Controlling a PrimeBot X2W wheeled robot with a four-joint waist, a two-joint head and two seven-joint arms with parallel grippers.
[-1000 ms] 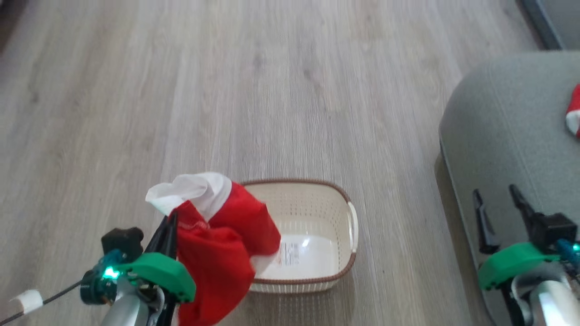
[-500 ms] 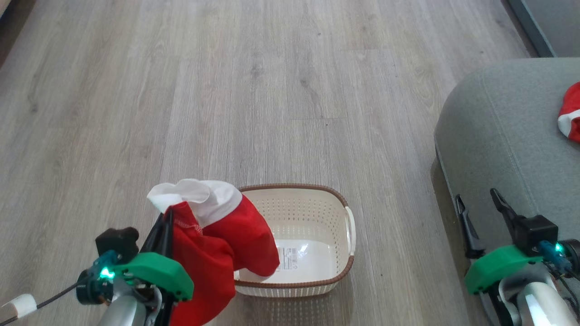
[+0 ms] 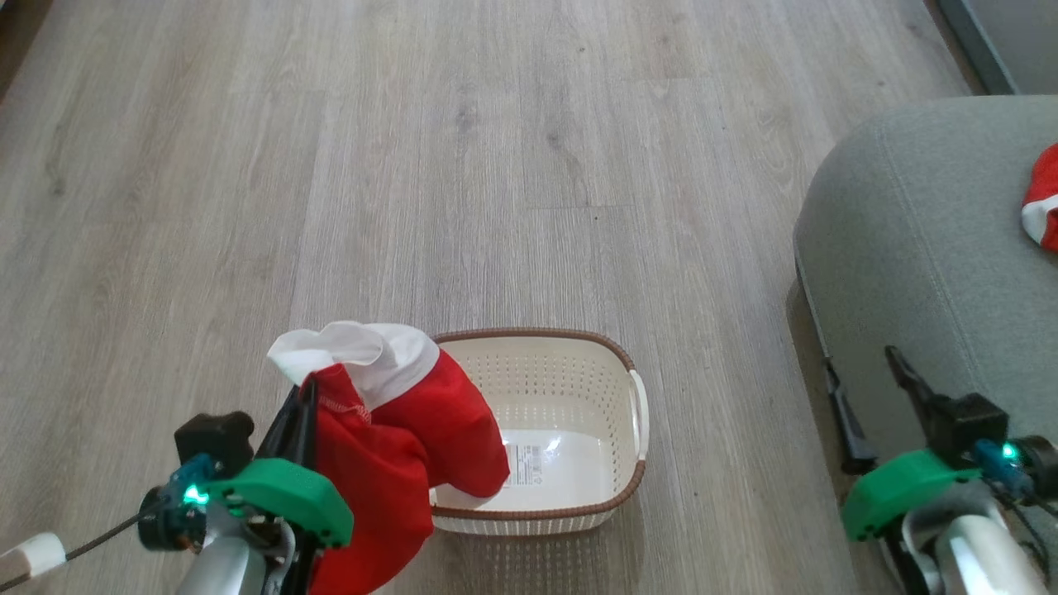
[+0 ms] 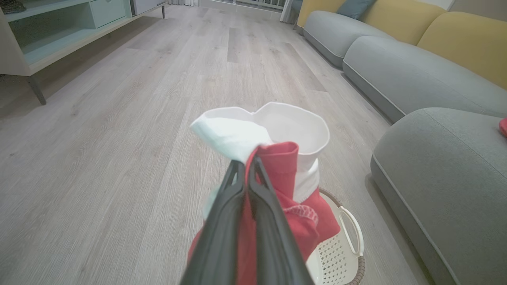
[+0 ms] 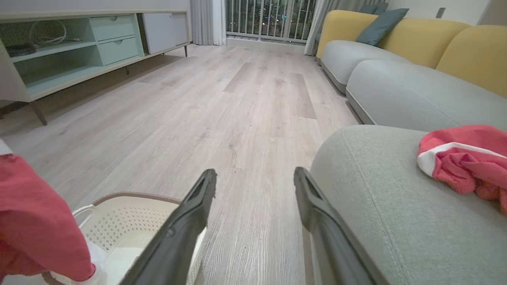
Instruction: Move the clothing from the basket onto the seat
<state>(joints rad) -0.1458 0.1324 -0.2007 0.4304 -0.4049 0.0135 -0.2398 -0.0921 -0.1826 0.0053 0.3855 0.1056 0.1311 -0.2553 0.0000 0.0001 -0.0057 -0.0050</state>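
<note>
My left gripper (image 3: 302, 405) is shut on a red garment with a white collar (image 3: 397, 438), which hangs over the left end of the basket (image 3: 537, 335). The wrist view shows the fingers pinching the red and white fabric (image 4: 285, 158) above the basket's handle (image 4: 352, 237). The basket's inside is bare down to its label. A second piece of red clothing (image 3: 1043, 198) lies on the grey seat (image 3: 909, 248) at the right. My right gripper (image 3: 860, 359) stands open over the seat's near edge, holding nothing. Its fingers (image 5: 198, 198) frame the floor beside the seat (image 5: 376, 198).
Pale wood floor stretches ahead of the basket. A low cabinet with open shelves (image 5: 59, 59) lines the left wall. More grey sofa cushions with yellow backs (image 5: 396, 79) run beyond the seat.
The head view has shifted slightly. My left gripper still holds the red garment over the basket. My right gripper has drifted a little left along the seat's edge.
</note>
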